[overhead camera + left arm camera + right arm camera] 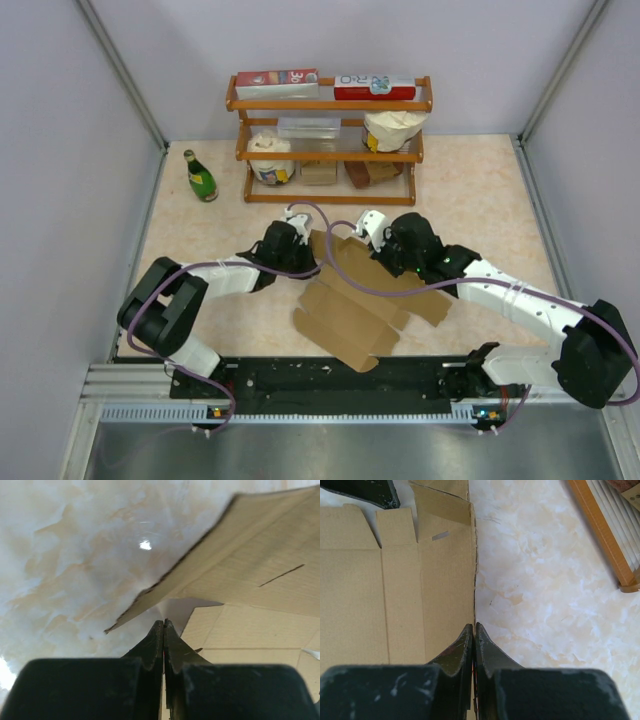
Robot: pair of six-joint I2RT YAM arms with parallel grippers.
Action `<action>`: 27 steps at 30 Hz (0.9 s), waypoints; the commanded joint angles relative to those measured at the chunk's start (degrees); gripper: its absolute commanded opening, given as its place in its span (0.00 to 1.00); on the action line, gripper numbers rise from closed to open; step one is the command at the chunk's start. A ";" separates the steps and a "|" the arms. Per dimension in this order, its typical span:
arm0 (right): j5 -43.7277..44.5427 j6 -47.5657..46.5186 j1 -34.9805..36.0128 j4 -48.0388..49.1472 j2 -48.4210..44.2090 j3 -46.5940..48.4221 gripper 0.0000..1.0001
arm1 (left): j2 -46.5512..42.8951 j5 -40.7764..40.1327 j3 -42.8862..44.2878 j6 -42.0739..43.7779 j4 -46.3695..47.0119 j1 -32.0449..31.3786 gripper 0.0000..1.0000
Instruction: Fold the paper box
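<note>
The paper box (350,310) is a flat brown die-cut cardboard sheet lying mid-table between both arms, one far flap lifted. My left gripper (308,255) is at its far left corner. In the left wrist view the jaws (164,622) are shut, with the raised flap (260,555) running up and right from their tips. My right gripper (372,250) is at the sheet's far edge. In the right wrist view its jaws (474,625) are shut on the cardboard's thin edge, with the creased panels (360,590) spreading to the left.
A wooden rack (330,105) stands at the back with red-and-white cartons, white tubs and small brown blocks; its corner (605,535) shows in the right wrist view. A green bottle (200,176) stands left of it. Grey walls enclose the marbled table (480,190).
</note>
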 commanded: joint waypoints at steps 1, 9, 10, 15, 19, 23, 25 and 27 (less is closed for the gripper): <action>0.10 1.19 0.63 3.30 0.22 0.15 0.00 | -0.77 2.79 0.94 0.45 5.50 -0.99 0.00; 2.20 1.11 0.63 4.27 1.10 -0.46 0.00 | -3.14 3.50 0.24 0.10 6.38 -2.75 0.00; 2.64 1.02 0.63 4.45 1.28 -0.64 0.00 | -3.31 3.33 -0.03 -0.08 6.65 -3.36 0.00; 2.74 1.19 0.63 5.50 2.24 -1.17 0.00 | -3.05 2.18 0.15 -0.96 6.91 -6.79 0.00; 2.82 1.46 0.63 5.85 2.95 -1.17 0.00 | -1.91 1.04 1.37 -1.48 6.82 -9.60 0.00; 2.73 1.63 0.63 5.77 3.12 -1.17 0.00 | 0.63 0.78 2.69 -1.92 6.65 -11.45 0.00; 2.91 1.55 0.63 5.94 3.12 -1.17 0.00 | 2.13 0.51 2.87 -2.28 6.74 -11.98 0.00; 2.91 1.63 0.63 5.85 3.04 -1.17 0.00 | 3.36 0.42 2.70 -2.71 7.26 -12.33 0.00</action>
